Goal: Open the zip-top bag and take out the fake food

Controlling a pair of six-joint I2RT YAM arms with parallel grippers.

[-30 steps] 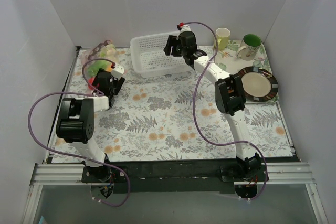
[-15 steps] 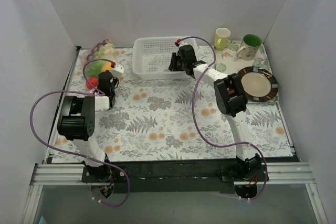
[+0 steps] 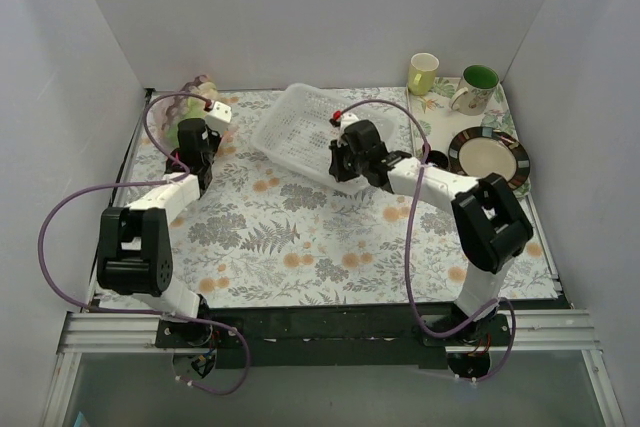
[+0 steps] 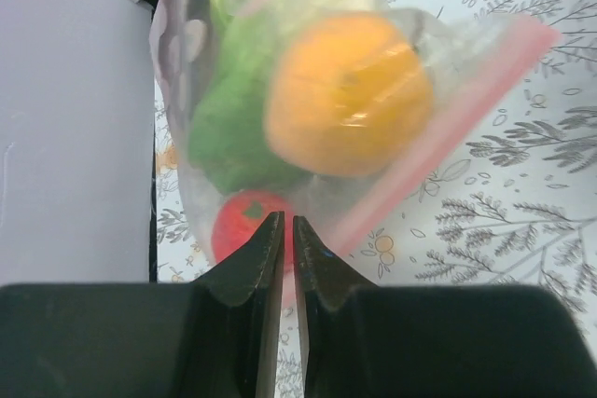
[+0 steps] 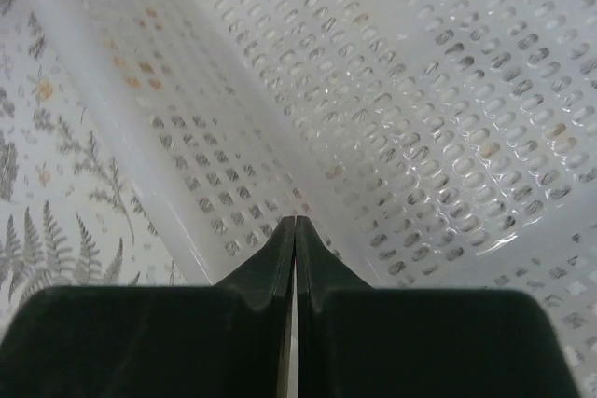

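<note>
The zip-top bag (image 4: 466,90) lies by the left wall, clear with a pink zip strip. Inside it is fake food: an orange fruit (image 4: 350,95), green lettuce (image 4: 229,118) and a red round piece (image 4: 241,221). My left gripper (image 4: 287,221) is shut on the bag's near corner, where the pink strip ends. In the top view the left gripper (image 3: 188,142) hides most of the bag (image 3: 196,85). My right gripper (image 5: 295,221) is shut on nothing, over the white perforated basket (image 5: 420,90). The basket (image 3: 295,122) stands tilted at the table's middle back, with the right gripper (image 3: 342,155) at its near right side.
A yellow cup (image 3: 424,72), a green-lined mug (image 3: 475,87) and a dark-rimmed plate (image 3: 490,159) sit at the back right. White walls close in the left, back and right. A floral cloth (image 3: 300,237) covers the table.
Both grippers have gone from open to shut. The left one rose a little at the bag. The right one drew toward the near side, and the basket came with it and tilted.
</note>
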